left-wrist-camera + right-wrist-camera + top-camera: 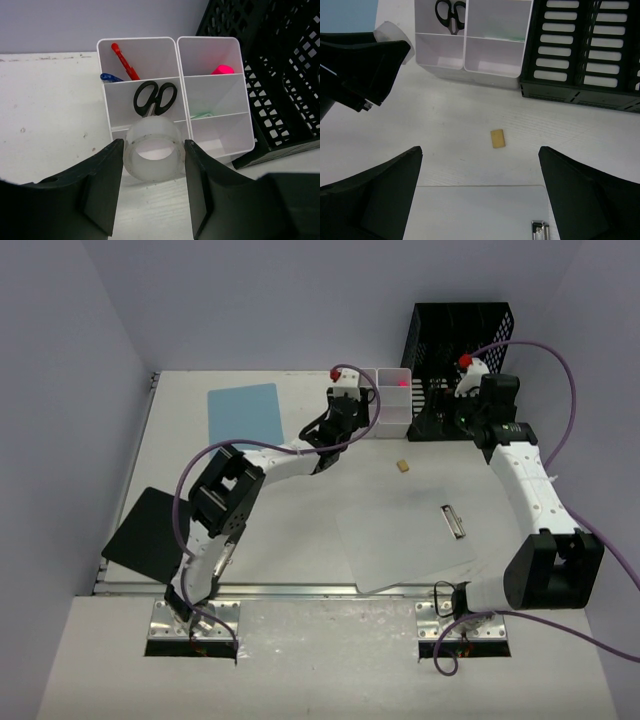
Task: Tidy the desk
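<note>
Off-white desk, grey walls; left gripper grips tape roll, right gripper gapes empty

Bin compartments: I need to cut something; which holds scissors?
Left bin's middle compartment, with black-handled scissors; behind it sit pens only.

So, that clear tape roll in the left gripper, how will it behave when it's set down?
The tape roll is a hollow ring, so probably light. The left gripper pinches its curved, glossy-looking outside, so it may slip. Released on edge on the desk, it could roll.
</note>
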Tool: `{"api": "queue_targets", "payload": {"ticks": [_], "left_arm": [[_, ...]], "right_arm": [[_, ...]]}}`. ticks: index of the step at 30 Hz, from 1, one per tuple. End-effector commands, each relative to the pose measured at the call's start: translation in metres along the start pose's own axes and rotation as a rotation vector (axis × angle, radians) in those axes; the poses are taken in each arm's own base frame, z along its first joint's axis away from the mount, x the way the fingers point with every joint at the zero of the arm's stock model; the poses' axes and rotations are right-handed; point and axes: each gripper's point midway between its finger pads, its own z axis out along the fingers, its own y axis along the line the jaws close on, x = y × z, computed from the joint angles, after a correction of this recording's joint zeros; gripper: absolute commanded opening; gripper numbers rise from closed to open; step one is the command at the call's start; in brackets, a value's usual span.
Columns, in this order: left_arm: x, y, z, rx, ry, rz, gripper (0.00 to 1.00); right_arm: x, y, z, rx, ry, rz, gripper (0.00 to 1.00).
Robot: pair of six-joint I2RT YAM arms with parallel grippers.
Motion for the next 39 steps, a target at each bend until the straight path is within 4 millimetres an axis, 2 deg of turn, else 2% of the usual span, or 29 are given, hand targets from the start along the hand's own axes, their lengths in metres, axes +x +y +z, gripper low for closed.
{"api": "queue_targets", "payload": {"ticks": [1,11,17,22,26,30,31,34,35,39], "left_arm": [[-0.027,-0.012,0.01,0.005,-0.103,-0.094,0.0],[-0.008,-0.017,0.027,0.017,-0.121,-0.094,0.12],[0.009,-0.018,0.037,0.022,-0.114,-0.075,0.13],[0.013,-0.02,0.043,0.029,-0.13,-0.073,0.14],[0.017,-0.02,0.049,0.024,-0.145,-0.072,0.23],[0.022,-0.019,0.054,0.02,-0.149,-0.057,0.24],[0.022,-0.02,0.055,0.021,-0.152,-0.06,0.26],[0.026,-0.023,0.056,0.029,-0.143,-0.055,0.42],[0.027,-0.021,0.057,0.029,-0.136,-0.052,0.51],[0.02,-0.026,0.052,0.05,-0.128,-0.061,0.6]], "right_arm": [[-0.015,-0.003,-0.004,0.015,-0.054,-0.005,0.99],[-0.009,-0.001,-0.005,0.004,-0.044,-0.01,0.99],[-0.008,-0.001,-0.004,-0.001,-0.043,-0.01,0.99],[0.0,0.0,-0.004,-0.011,-0.028,-0.003,0.99],[0.005,0.002,-0.004,-0.023,-0.019,0.003,0.99],[0.006,0.003,-0.004,-0.031,-0.017,0.004,0.99],[0.006,0.004,-0.004,-0.034,-0.015,0.0,0.99],[0.007,0.005,-0.005,-0.044,-0.011,-0.009,0.99],[0.007,0.006,-0.005,-0.049,-0.009,-0.014,0.99],[0.006,0.004,-0.006,-0.046,-0.013,-0.041,0.99]]}}
